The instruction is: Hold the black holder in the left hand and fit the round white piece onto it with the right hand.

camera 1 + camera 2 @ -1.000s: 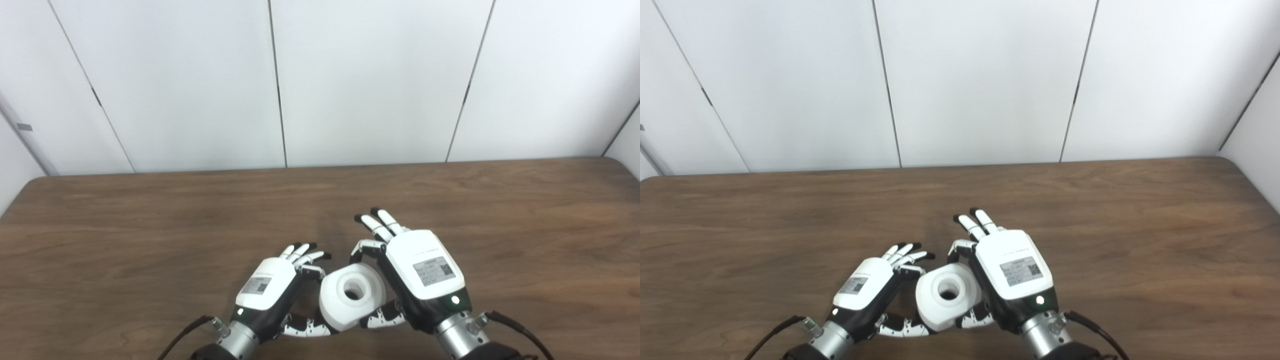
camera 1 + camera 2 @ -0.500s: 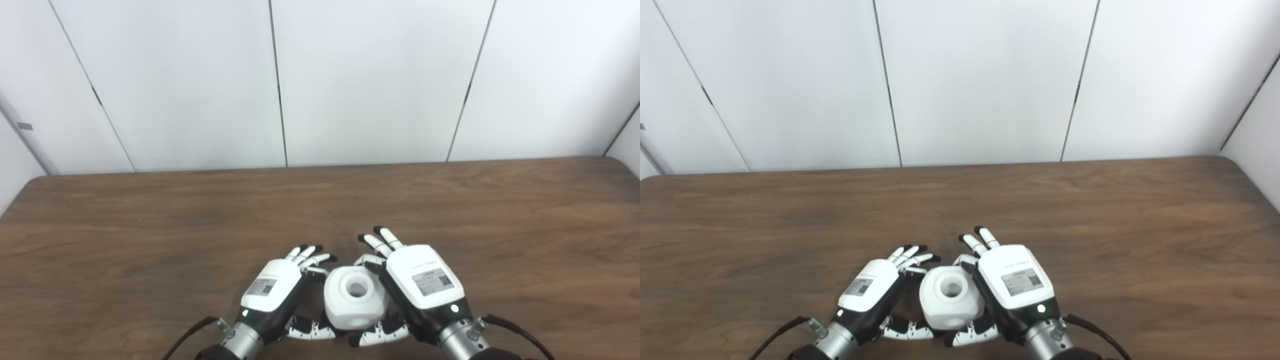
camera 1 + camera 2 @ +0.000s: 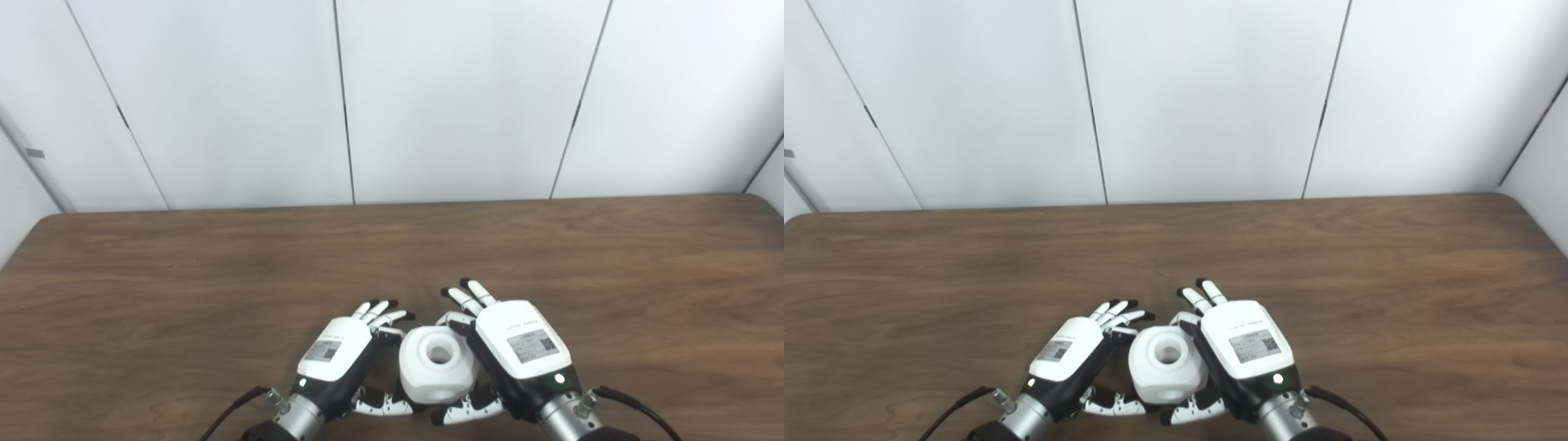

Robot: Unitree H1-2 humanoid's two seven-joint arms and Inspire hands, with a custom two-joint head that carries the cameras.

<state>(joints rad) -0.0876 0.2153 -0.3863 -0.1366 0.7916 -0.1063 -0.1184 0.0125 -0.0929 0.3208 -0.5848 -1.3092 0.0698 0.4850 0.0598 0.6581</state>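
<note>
The round white piece (image 3: 438,366), blocky with a hole on top and another on its front, sits between my two hands near the table's front edge. My right hand (image 3: 520,355) is shut on it, with the thumb below and bent fingers at its far right side. My left hand (image 3: 340,358) is at the piece's left side. Its thumb reaches under the piece, one bent finger touches it, and the other fingers are stretched out. No black holder shows in either view. It also shows in the right eye view (image 3: 1167,362).
The brown wooden table (image 3: 184,288) stretches away on all sides of the hands. White wall panels (image 3: 453,98) stand behind its far edge. Dark cables run from both wrists at the picture's bottom edge.
My right hand has drawn back toward the front edge and a little lower. The white piece has turned from tilted to upright. In the last half second almost nothing moved.
</note>
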